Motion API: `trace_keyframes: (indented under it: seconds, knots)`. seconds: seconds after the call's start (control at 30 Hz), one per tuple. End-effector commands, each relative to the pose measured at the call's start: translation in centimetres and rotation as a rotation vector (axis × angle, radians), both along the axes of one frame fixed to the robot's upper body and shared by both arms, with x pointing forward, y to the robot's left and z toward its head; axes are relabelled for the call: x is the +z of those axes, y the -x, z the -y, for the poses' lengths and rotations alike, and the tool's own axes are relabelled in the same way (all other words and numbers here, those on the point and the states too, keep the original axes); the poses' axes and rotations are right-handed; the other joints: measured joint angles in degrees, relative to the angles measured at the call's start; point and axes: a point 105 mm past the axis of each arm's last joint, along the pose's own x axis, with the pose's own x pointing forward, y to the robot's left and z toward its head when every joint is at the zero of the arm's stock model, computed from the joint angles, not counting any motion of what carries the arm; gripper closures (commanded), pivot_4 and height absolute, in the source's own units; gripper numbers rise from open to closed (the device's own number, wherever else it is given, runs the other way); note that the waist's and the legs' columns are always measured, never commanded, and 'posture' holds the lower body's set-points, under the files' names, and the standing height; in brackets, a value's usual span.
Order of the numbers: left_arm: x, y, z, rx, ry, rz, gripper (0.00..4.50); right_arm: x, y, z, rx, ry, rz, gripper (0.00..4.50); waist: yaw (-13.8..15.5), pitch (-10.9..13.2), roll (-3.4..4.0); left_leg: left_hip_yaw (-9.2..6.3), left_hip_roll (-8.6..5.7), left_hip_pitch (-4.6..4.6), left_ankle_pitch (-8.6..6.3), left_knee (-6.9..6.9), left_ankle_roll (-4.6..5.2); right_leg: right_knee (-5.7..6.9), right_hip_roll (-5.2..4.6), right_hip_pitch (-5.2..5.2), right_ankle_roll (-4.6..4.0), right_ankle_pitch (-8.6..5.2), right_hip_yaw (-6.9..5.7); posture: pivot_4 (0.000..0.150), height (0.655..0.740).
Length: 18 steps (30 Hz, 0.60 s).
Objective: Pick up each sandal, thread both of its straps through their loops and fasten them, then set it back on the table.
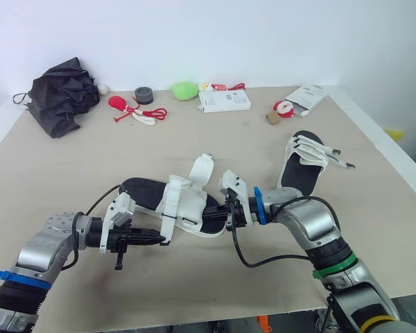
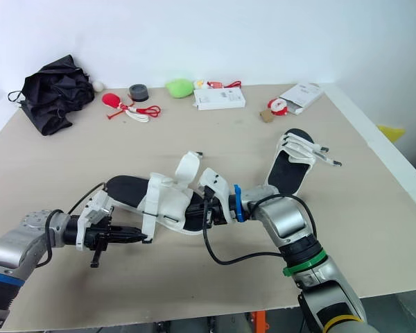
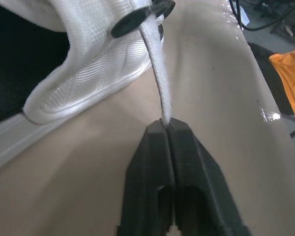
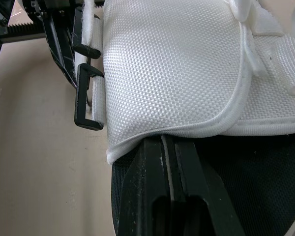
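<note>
One sandal point(image 1: 187, 201), black sole with white mesh straps, lies across the middle of the table. My left gripper point(image 1: 163, 239) is at its near left side, shut on the thin end of a white strap point(image 3: 159, 88) that runs from a black loop point(image 3: 137, 17). My right gripper point(image 1: 218, 212) comes in from the right and is shut on the sandal's edge, where the white upper point(image 4: 172, 69) meets the black sole. A black buckle loop point(image 4: 86, 101) hangs beside that upper. The second sandal point(image 1: 305, 163) lies to the right, apart from both grippers.
Along the table's far edge lie a black bag point(image 1: 61, 94), a red toy with white cord point(image 1: 135, 111), a tape roll point(image 1: 144, 95), a green object point(image 1: 184, 90), a white box point(image 1: 224, 100) and a white packet point(image 1: 306, 98). The table's front edge point(image 1: 194, 309) is close.
</note>
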Motion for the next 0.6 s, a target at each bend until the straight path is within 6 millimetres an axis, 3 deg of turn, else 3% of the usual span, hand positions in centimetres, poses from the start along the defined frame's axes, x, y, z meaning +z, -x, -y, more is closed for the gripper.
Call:
trace_keyframes:
  seconds: [0.03,0.3,0.47,0.6]
  knots:
    - [0.4,0.9,0.2,-0.021,0.007,-0.05,4.44,-0.7,0.3,-0.1,0.009,0.017,-0.026,4.5,0.0,0.0,0.0,0.0,0.0,0.0,0.0,0.0,0.0,0.0,0.0,0.0,0.0,0.0,-0.01,0.15,0.74]
    - [1.9,5.1,0.4,-0.257,-0.135,-0.134,4.44,-0.6,0.2,-0.1,0.013,0.019,-0.025,4.5,0.0,0.0,0.01,0.01,0.01,-0.02,0.0,0.0,0.0,0.02,0.0,-0.05,0.0,-0.01,0.02,0.15,0.74]
    - [5.3,6.0,1.7,-0.298,-0.032,-0.197,4.44,-0.7,0.3,-0.1,0.018,0.022,-0.029,4.5,0.0,0.0,0.0,0.0,0.01,-0.03,0.0,0.02,0.0,0.03,0.02,-0.06,0.0,-0.01,0.01,0.15,0.74]
    - [8.5,5.5,3.1,-0.28,0.106,-0.243,4.44,-0.7,0.3,0.0,0.018,0.027,-0.032,4.5,0.0,0.0,0.0,-0.04,0.01,-0.03,0.0,0.04,0.0,0.04,0.05,-0.02,0.03,-0.01,0.0,0.15,0.74]
